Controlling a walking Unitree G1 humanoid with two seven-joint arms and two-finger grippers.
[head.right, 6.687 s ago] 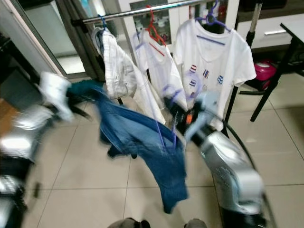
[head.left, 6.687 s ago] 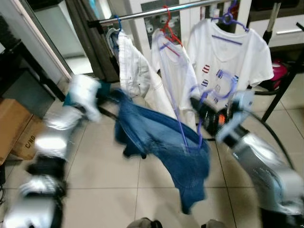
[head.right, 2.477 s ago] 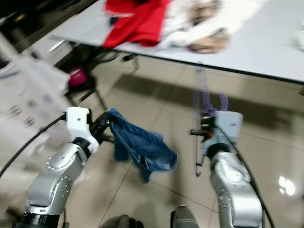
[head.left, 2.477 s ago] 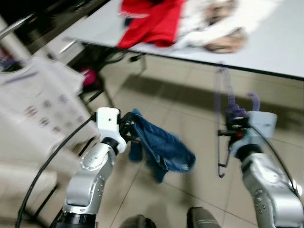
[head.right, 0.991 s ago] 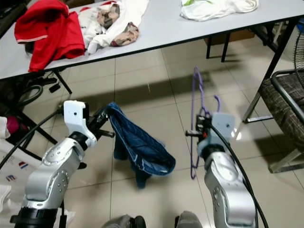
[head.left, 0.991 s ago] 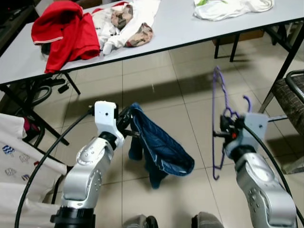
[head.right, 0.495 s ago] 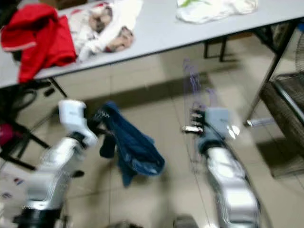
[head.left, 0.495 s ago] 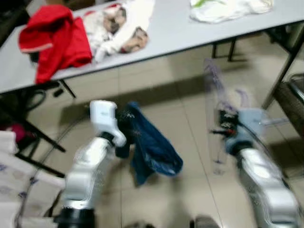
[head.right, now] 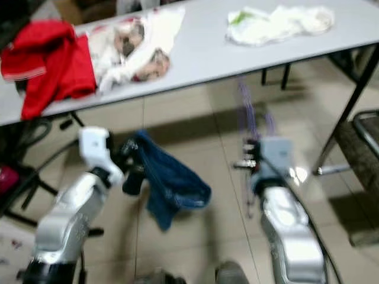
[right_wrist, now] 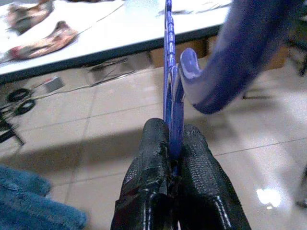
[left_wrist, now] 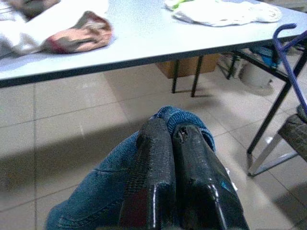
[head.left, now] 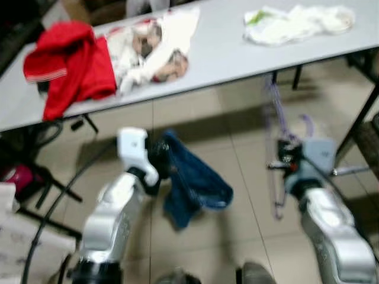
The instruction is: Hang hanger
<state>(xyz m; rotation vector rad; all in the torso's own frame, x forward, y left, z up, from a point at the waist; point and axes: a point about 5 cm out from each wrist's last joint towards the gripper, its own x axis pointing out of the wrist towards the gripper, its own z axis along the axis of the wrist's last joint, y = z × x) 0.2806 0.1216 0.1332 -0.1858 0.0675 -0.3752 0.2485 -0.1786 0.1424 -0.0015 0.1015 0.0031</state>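
Note:
My left gripper is shut on a blue denim garment, which hangs crumpled from the fingers above the tiled floor. My right gripper is shut on a purple plastic hanger, held upright; its frame rises above the wrist and drops below it. Up close, the black fingers clamp the hanger's thin bar, with its curved hook beside them. Both arms are held out in front of a grey table.
The grey table carries a red garment, a white and patterned pile and a white cloth. Black table legs and a chair stand at the right. Cables and a pink object lie at the left.
The view has shifted a little and stays blurred from walking. The table sits slightly nearer. Both grippers keep their holds on the denim and the hanger.

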